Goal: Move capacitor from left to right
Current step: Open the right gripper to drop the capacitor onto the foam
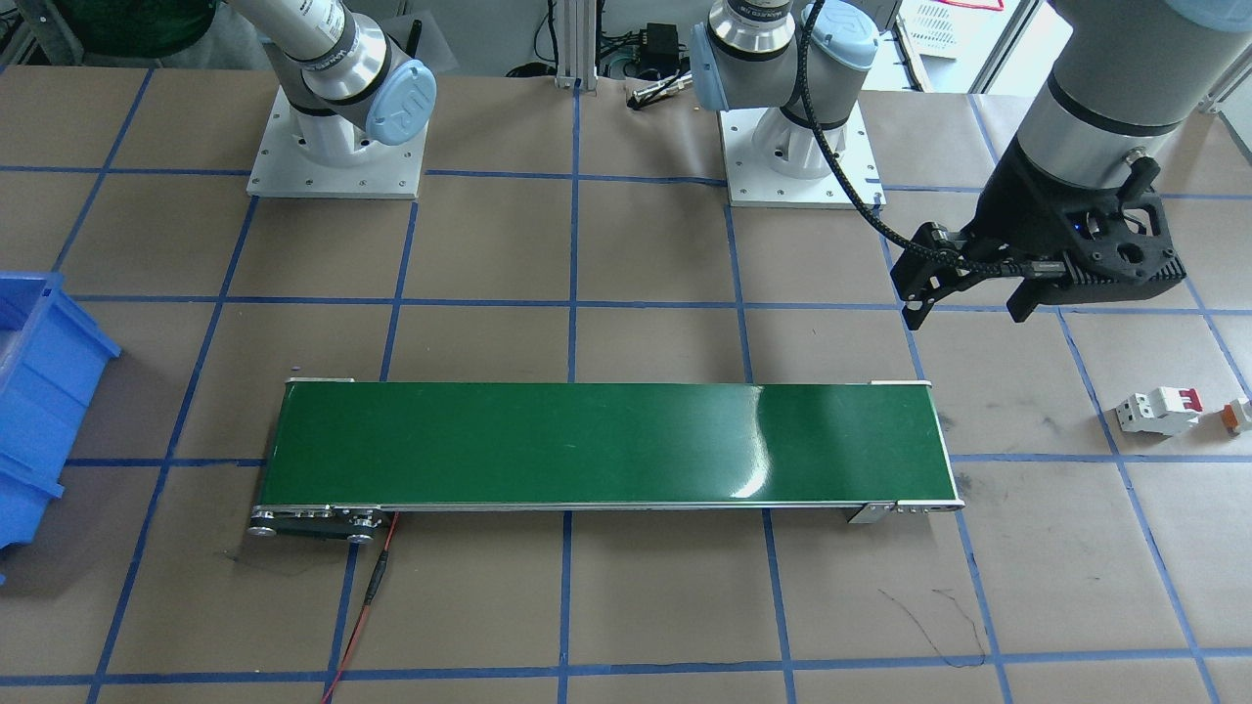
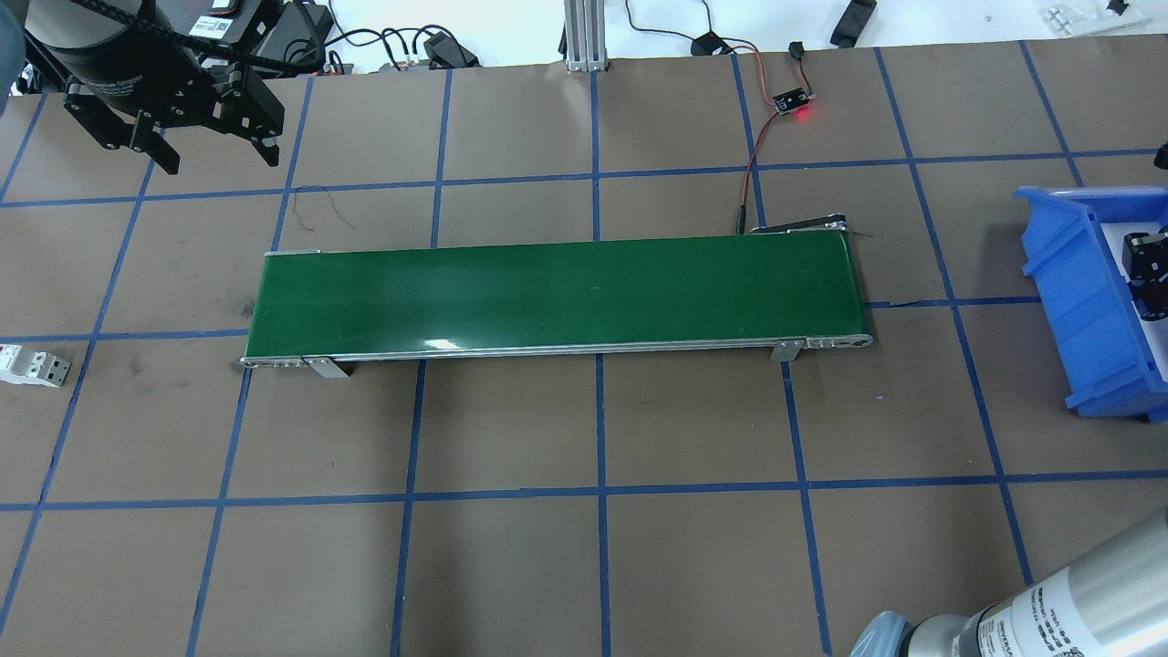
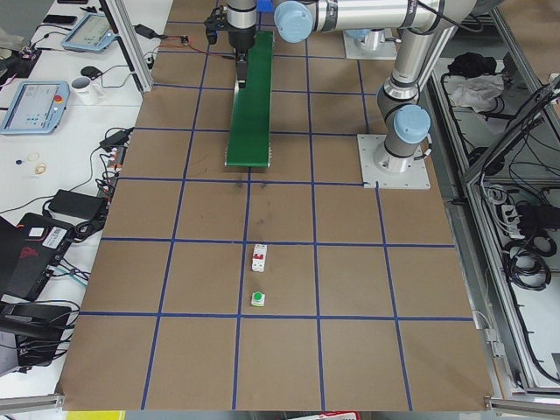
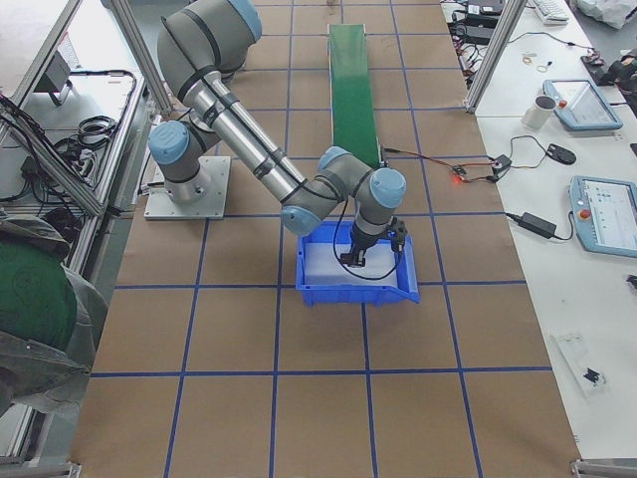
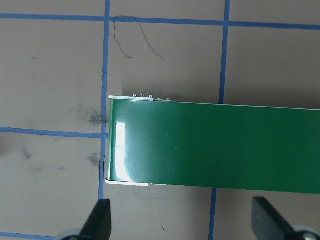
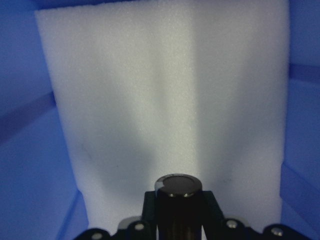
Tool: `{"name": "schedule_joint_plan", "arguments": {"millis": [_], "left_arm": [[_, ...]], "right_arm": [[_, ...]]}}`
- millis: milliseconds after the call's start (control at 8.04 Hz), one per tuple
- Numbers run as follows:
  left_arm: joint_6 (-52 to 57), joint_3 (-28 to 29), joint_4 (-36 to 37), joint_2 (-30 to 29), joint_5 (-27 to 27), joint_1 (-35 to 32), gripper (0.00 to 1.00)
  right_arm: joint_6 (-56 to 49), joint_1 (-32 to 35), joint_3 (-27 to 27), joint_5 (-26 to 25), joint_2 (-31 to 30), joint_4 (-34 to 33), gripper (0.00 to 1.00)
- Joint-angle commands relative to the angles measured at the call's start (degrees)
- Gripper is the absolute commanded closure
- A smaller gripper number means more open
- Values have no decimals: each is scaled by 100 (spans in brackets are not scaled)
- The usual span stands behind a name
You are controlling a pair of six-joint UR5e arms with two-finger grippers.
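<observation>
The capacitor (image 6: pixel 178 186), a dark cylinder with a silvery end, stands upright between the fingers of my right gripper (image 6: pixel 178 206). The right gripper is opening and letting go of it over the white foam (image 6: pixel 165 100) inside the blue bin (image 2: pixel 1068 301) at the table's right end. The right gripper also shows in the exterior right view (image 4: pixel 373 257), down in the bin. My left gripper (image 2: pixel 219 155) is open and empty, above the left end of the green conveyor belt (image 2: pixel 557 292).
A white circuit breaker with red levers (image 1: pixel 1159 408) and a small orange-and-white connector (image 1: pixel 1237 416) lie on the table at the robot's left. A sensor board with a red light (image 2: pixel 792 102) and its wires lie behind the belt's right end.
</observation>
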Motion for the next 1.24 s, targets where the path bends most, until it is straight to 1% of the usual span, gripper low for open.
{"name": "schedule_joint_plan", "arguments": {"millis": [0, 124, 249, 498, 622, 746, 871, 995, 1119], "left_arm": [[2, 0, 0, 0, -2, 0, 0], [2, 0, 0, 0, -2, 0, 0], [2, 0, 0, 0, -2, 0, 0], [11, 0, 0, 0, -2, 0, 0], [11, 0, 0, 0, -2, 9, 0], [11, 0, 0, 0, -2, 0, 0], [11, 0, 0, 0, -2, 0, 0], [11, 0, 0, 0, -2, 0, 0], [11, 0, 0, 0, -2, 0, 0]], "right_arm": [[-5, -13, -5, -14, -26, -8, 37], [-14, -13, -14, -23, -34, -16, 28], [-5, -5, -31, -32, -87, -17, 24], [56, -5, -40, 3, -594, -105, 21], [65, 4, -75, 12, -797, -96, 17], [74, 39, -84, 12, -982, -87, 10], [126, 74, -93, 47, -1262, -69, 0], [370, 135, -93, 404, -1535, -34, 0], [695, 267, -93, 886, -1825, 79, 0]]}}
